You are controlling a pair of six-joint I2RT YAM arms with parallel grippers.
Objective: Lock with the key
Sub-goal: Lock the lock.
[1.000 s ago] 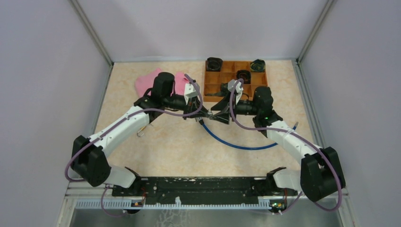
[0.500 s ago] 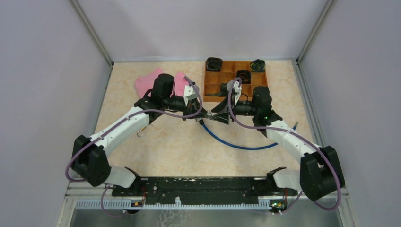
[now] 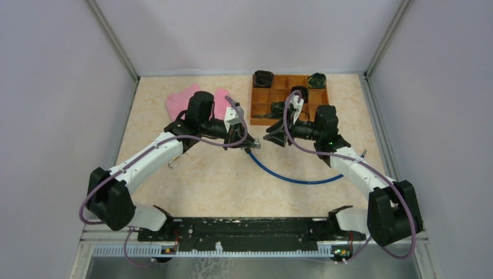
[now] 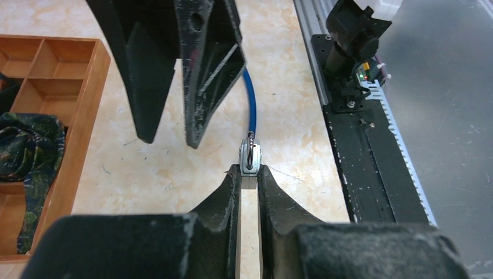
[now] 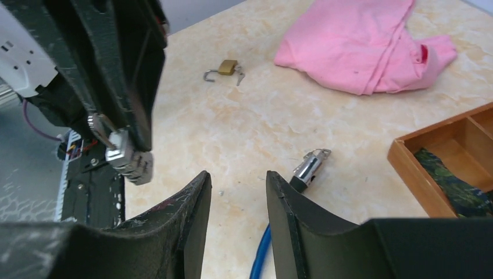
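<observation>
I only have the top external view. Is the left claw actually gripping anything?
Observer: Yes; the left wrist view shows the left claw pinching a small silver metal lock between its fingertips.
Operator: And the other one?
Observer: The right claw is open, nothing between its fingers.
Operator: Any key around?
Observer: A small brass padlock, shackle open, lies near the pink cloth with what looks like a key at its side.

The desk [image 3: 197,186] has a beige marbled top, lightly scuffed. Three plain pale lilac walls [image 3: 244,35] enclose it, joined by metal corner posts [image 3: 113,38]. A black rail [image 3: 250,225] lines the near edge. Lighting is even, apparently from overhead.
</observation>
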